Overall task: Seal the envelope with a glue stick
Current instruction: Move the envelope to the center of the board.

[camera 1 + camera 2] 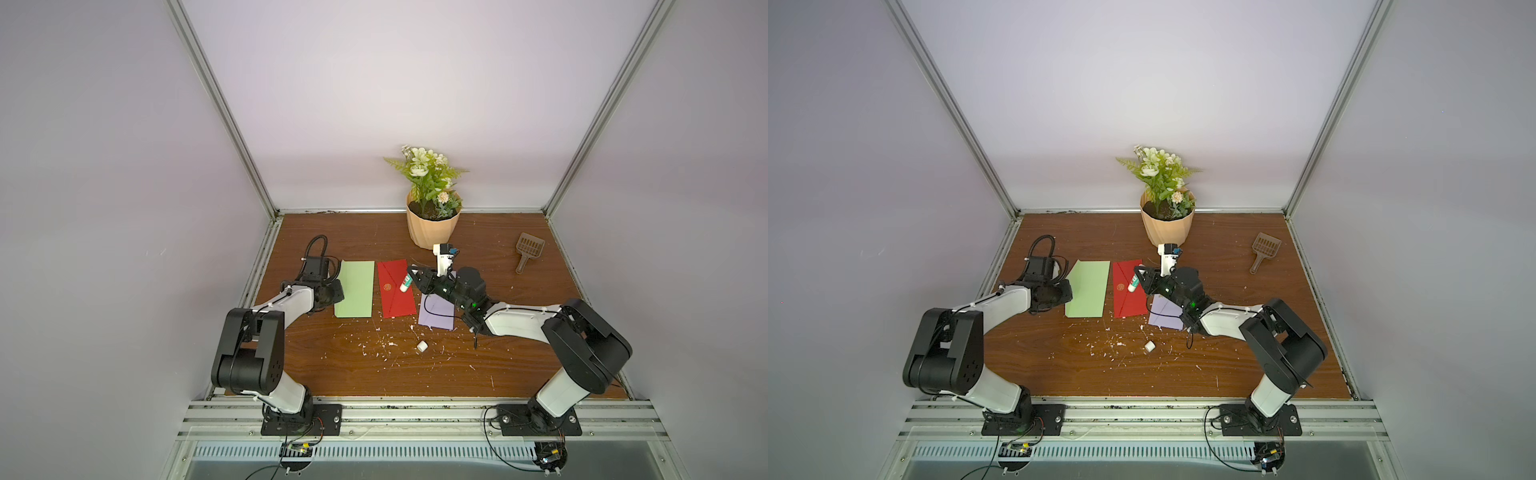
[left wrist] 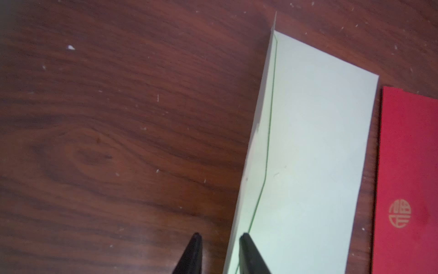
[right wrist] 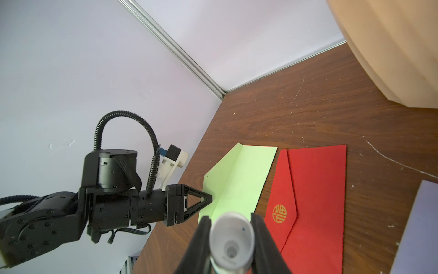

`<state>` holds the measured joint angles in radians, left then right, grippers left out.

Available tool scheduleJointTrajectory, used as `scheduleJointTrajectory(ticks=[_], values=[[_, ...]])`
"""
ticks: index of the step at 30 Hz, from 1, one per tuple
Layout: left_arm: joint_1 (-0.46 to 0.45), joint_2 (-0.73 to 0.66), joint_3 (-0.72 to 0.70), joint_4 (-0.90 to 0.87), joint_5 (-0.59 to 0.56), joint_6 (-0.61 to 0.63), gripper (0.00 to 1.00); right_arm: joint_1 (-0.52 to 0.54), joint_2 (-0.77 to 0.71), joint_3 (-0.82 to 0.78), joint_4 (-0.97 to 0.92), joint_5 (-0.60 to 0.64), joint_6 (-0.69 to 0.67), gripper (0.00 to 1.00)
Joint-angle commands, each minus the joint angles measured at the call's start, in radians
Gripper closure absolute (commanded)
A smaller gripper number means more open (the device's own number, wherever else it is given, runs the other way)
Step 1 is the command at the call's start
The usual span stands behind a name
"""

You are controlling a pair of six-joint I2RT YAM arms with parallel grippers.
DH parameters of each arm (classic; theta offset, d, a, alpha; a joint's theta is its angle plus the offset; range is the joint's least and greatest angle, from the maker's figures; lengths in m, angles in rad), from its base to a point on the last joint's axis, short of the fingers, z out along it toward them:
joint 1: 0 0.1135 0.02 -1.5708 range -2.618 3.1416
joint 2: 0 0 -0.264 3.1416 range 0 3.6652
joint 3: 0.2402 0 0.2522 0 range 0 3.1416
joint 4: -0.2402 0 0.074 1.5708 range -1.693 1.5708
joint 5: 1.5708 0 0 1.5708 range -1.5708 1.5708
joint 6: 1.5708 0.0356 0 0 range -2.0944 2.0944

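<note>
Three envelopes lie side by side: green (image 1: 354, 289), red (image 1: 397, 297) and purple (image 1: 438, 313). My left gripper (image 2: 220, 234) sits low at the green envelope's (image 2: 308, 154) left edge. Its jaws stand a little apart, with the raised flap edge between them. My right gripper (image 3: 231, 220) is shut on the uncapped glue stick (image 3: 231, 237), a white tube with a green band (image 1: 405, 283). It hangs tilted over the red envelope (image 3: 317, 201), whose flap lies folded down towards the purple one. The right arm covers part of the purple envelope.
The white cap (image 1: 422, 346) lies on the wood nearer the front, among paper scraps. A potted plant (image 1: 432, 226) stands at the back just behind the right wrist. A brown scoop (image 1: 528, 251) lies at the back right. Walls close in the table.
</note>
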<state>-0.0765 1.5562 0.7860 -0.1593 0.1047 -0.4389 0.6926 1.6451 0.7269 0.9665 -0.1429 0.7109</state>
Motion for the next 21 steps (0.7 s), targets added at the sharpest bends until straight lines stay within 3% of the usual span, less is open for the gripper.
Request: scheduleJointTrajectory(ticks=[1,12,21], values=[[0.010,-0.007,-0.009,0.032,0.013,0.009,0.75,0.005,0.011,0.040,0.016,-0.029,0.002,1.00],[0.004,-0.040,-0.059,0.063,0.064,-0.001,0.97,0.017,0.028,0.088,-0.061,-0.015,-0.011,1.00],[-0.020,-0.183,-0.126,-0.001,0.015,-0.012,1.00,0.125,0.117,0.217,-0.131,0.121,-0.116,1.00]])
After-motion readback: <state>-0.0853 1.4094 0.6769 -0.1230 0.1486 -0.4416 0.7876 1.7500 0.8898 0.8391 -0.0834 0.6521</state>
